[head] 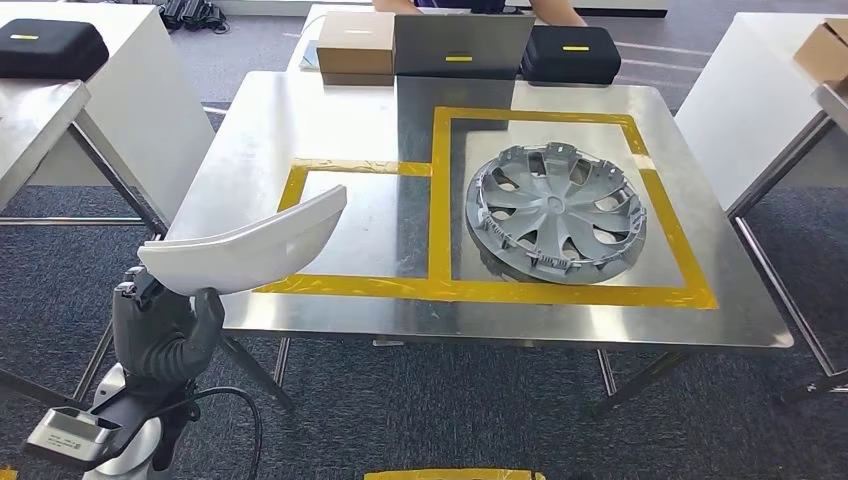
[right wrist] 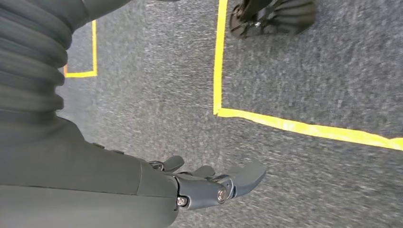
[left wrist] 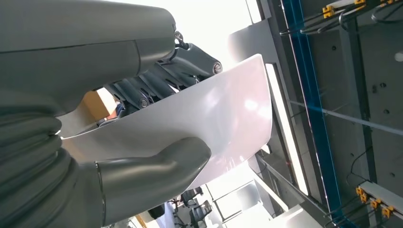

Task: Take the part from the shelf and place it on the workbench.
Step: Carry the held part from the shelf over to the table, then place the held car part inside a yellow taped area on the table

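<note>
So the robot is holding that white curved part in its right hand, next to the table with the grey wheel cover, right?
Not quite: its left hand holds the white curved part, as the head view shows. The grey wheel cover does lie on the table.

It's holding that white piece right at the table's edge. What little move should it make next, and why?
Probably carry it forward and lower it. The left hand grips the white part at the workbench's near left corner, only its tip over the smaller yellow-taped square. The larger square beside it already holds a wheel cover.
</note>
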You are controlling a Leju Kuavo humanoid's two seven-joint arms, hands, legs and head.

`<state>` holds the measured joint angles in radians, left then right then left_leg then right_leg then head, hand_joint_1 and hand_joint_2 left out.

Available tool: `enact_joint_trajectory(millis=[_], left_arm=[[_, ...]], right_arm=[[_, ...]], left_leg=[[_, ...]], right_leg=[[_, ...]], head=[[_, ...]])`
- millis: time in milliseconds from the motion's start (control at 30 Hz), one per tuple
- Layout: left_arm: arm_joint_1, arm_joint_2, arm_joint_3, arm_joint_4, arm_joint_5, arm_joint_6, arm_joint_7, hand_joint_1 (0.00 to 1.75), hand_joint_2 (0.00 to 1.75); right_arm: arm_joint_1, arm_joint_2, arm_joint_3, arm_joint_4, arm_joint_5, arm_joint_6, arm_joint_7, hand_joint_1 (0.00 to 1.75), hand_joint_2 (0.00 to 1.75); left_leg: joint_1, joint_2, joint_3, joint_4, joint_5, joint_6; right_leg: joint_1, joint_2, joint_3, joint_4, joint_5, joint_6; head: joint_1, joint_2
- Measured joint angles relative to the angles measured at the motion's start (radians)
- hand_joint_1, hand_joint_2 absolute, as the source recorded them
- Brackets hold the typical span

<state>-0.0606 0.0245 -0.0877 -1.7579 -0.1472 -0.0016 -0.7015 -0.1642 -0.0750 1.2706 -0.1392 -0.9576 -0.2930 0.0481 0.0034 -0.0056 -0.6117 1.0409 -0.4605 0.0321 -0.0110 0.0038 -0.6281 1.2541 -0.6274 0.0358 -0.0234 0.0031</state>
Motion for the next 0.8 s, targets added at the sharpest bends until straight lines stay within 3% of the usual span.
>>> enact_joint_trajectory(millis=[33, 67, 100, 167, 200, 267, 367, 433, 500, 533, 567, 600, 667, 700, 733, 800], left_arm=[[0.000, 0.000, 0.000, 0.002, 0.003, -0.001, 0.000, 1.75, 1.75], [-0.002, 0.000, 0.000, 0.006, 0.006, -0.003, 0.000, 1.75, 1.75], [-0.004, 0.000, 0.000, 0.010, 0.009, -0.005, 0.000, 1.75, 1.75], [-0.013, 0.000, -0.001, 0.018, 0.013, -0.008, 0.000, 1.75, 1.75], [-0.017, 0.000, -0.002, 0.022, 0.014, -0.008, 0.000, 1.75, 1.75], [-0.024, 0.000, -0.004, 0.029, 0.016, -0.008, 0.000, 1.75, 1.75], [-0.029, 0.003, -0.008, 0.037, 0.019, -0.008, 0.000, 1.75, 1.75], [-0.034, 0.005, -0.010, 0.041, 0.020, -0.008, 0.000, 1.75, 1.75], [-0.036, 0.006, -0.011, 0.046, 0.020, -0.008, 0.000, 1.75, 1.75], [-0.036, 0.006, -0.011, 0.049, 0.020, -0.008, 0.000, 1.75, 1.75], [-0.035, 0.006, -0.012, 0.052, 0.020, -0.008, 0.000, 1.75, 1.75], [-0.035, 0.007, -0.012, 0.054, 0.020, -0.008, 0.000, 1.75, 1.75], [-0.037, 0.007, -0.012, 0.057, 0.020, -0.008, 0.000, 1.75, 1.75], [-0.039, 0.007, -0.013, 0.058, 0.020, -0.008, 0.000, 1.75, 1.75], [-0.042, 0.007, -0.014, 0.060, 0.020, -0.008, 0.000, 1.75, 1.75], [-0.045, 0.008, -0.015, 0.064, 0.020, -0.007, 0.001, 1.75, 1.75]], right_arm=[[0.004, 0.000, 0.000, 0.000, -0.003, 0.000, 0.000, 0.00, 1.75], [0.010, 0.000, 0.000, 0.000, -0.006, 0.000, -0.001, 0.00, 1.75], [0.014, 0.000, 0.000, 0.000, -0.009, -0.001, -0.002, 0.00, 1.75], [0.018, 0.000, 0.000, 0.000, -0.011, -0.001, -0.003, 0.00, 1.75], [0.018, -0.001, 0.000, 0.000, -0.011, -0.002, -0.003, 0.00, 1.75], [0.019, -0.001, 0.001, 0.000, -0.014, -0.003, -0.002, 0.00, 1.75], [0.023, -0.001, 0.001, 0.000, -0.016, -0.004, 0.000, 0.00, 1.75], [0.021, -0.001, 0.001, 0.000, -0.016, -0.004, 0.000, 0.00, 1.75], [0.022, -0.001, 0.001, 0.000, -0.017, -0.004, 0.000, 0.00, 1.75], [0.022, -0.001, 0.001, 0.000, -0.017, -0.004, 0.000, 0.00, 1.75], [0.023, -0.001, 0.001, 0.000, -0.017, -0.004, 0.000, 0.00, 1.75], [0.023, -0.001, 0.001, 0.000, -0.017, -0.004, 0.000, 0.00, 1.75], [0.023, 0.000, 0.001, 0.000, -0.018, -0.005, 0.000, 0.00, 1.75], [0.023, 0.000, 0.001, 0.000, -0.019, -0.005, 0.000, 0.00, 1.75], [0.023, 0.000, 0.001, 0.000, -0.020, -0.007, 0.000, 0.00, 1.75], [0.023, 0.000, 0.001, 0.000, -0.022, -0.010, 0.000, 0.00, 1.75]], left_leg=[[-0.001, -0.001, 0.004, 0.000, -0.004, 0.002], [-0.002, -0.002, 0.009, 0.000, -0.009, 0.002], [-0.002, -0.003, 0.017, 0.000, -0.014, 0.001], [-0.003, -0.005, 0.032, 0.000, -0.024, -0.004], [-0.004, -0.005, 0.036, 0.000, -0.029, -0.009], [-0.005, -0.004, 0.040, 0.002, -0.033, -0.021], [-0.005, -0.003, 0.042, 0.021, -0.039, -0.040], [-0.003, -0.002, 0.012, 0.084, -0.081, -0.050], [0.000, -0.001, -0.049, 0.202, -0.141, -0.058], [0.002, -0.001, -0.077, 0.250, -0.158, -0.060], [0.003, -0.001, -0.090, 0.267, -0.157, -0.061], [0.005, -0.001, -0.084, 0.246, -0.135, -0.062], [0.006, -0.001, -0.029, 0.119, -0.061, -0.062], [0.004, 0.000, -0.004, 0.057, -0.041, -0.059], [0.003, 0.000, 0.014, 0.017, -0.031, -0.053], [-0.001, 0.000, 0.020, -0.001, -0.030, -0.038]], right_leg=[[0.000, 0.000, -0.035, 0.036, -0.011, 0.000], [0.000, 0.000, -0.053, 0.040, -0.003, -0.001], [0.001, 0.000, -0.055, 0.011, 0.029, -0.003], [0.004, 0.000, -0.023, -0.112, 0.120, -0.014], [0.007, -0.001, -0.008, -0.165, 0.141, -0.019], [0.013, -0.001, 0.006, -0.215, 0.154, -0.029], [0.010, 0.000, 0.021, -0.227, 0.164, -0.045], [0.006, 0.000, 0.031, -0.231, 0.164, -0.054], [0.006, 0.000, 0.032, -0.231, 0.162, -0.058], [0.006, 0.000, 0.032, -0.230, 0.160, -0.059], [0.006, 0.000, 0.033, -0.230, 0.159, -0.059], [0.005, 0.000, 0.035, -0.229, 0.158, -0.058], [0.004, 0.001, 0.041, -0.227, 0.153, -0.052], [0.004, 0.002, 0.043, -0.224, 0.150, -0.047], [0.005, 0.001, 0.042, -0.223, 0.148, -0.042], [0.007, 0.001, 0.041, -0.222, 0.146, -0.030]], head=[[0.001, 0.000], [0.001, 0.000], [0.002, 0.000], [0.002, 0.000], [0.003, 0.000], [0.003, 0.000], [0.002, 0.000], [-0.001, 0.000], [-0.004, 0.000], [-0.004, 0.000], [-0.004, 0.000], [-0.004, 0.000], [-0.005, 0.000], [-0.005, 0.000], [-0.005, 0.000], [-0.006, 0.000]])
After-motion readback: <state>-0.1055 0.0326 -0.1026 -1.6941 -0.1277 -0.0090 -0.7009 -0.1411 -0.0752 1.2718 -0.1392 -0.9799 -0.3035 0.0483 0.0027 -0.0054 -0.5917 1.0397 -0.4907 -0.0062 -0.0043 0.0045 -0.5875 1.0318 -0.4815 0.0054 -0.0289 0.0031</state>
